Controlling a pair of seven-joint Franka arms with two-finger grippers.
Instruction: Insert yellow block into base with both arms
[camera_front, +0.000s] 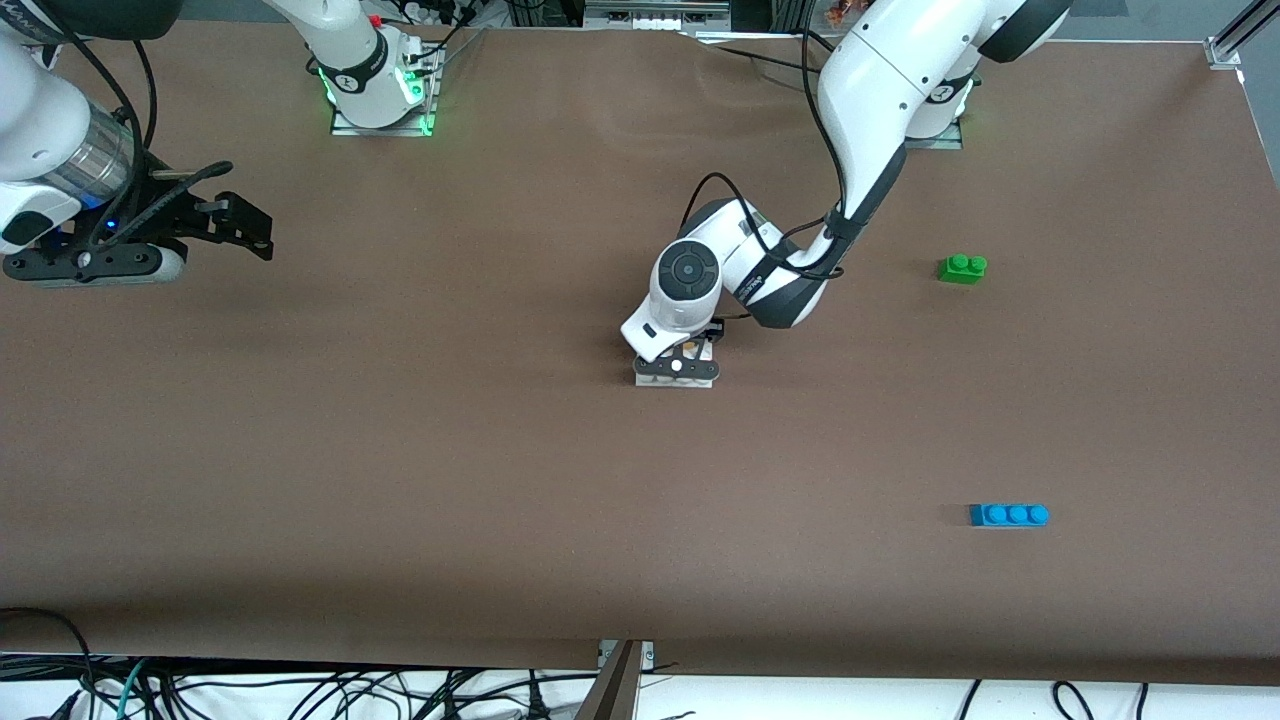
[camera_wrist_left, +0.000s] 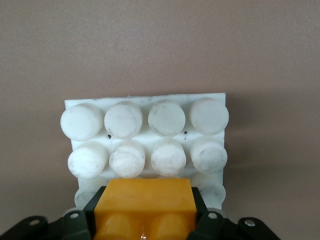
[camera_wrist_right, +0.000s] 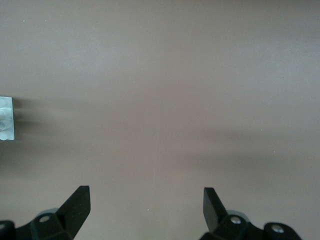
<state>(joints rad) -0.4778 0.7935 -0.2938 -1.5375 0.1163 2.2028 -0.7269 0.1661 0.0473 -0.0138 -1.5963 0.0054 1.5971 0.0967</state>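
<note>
The yellow block (camera_wrist_left: 145, 202) is clamped between the black fingers (camera_wrist_left: 95, 207) of my left gripper (camera_wrist_left: 147, 212), which is shut on it. The block hangs low over the white studded base (camera_wrist_left: 144, 136) and covers part of the stud rows closest to the gripper. Whether it touches the studs I cannot tell. In the front view the left gripper (camera_front: 688, 355) points down at mid-table and hides most of the base (camera_front: 672, 384). My right gripper (camera_front: 250, 228) waits open toward the right arm's end of the table, with nothing between its fingers (camera_wrist_right: 79, 196).
A green two-stud brick (camera_front: 962, 268) lies toward the left arm's end of the table. A blue three-stud brick (camera_front: 1010, 514) lies nearer the front camera than the green one. A white object (camera_wrist_right: 6, 118) shows at the edge of the right wrist view.
</note>
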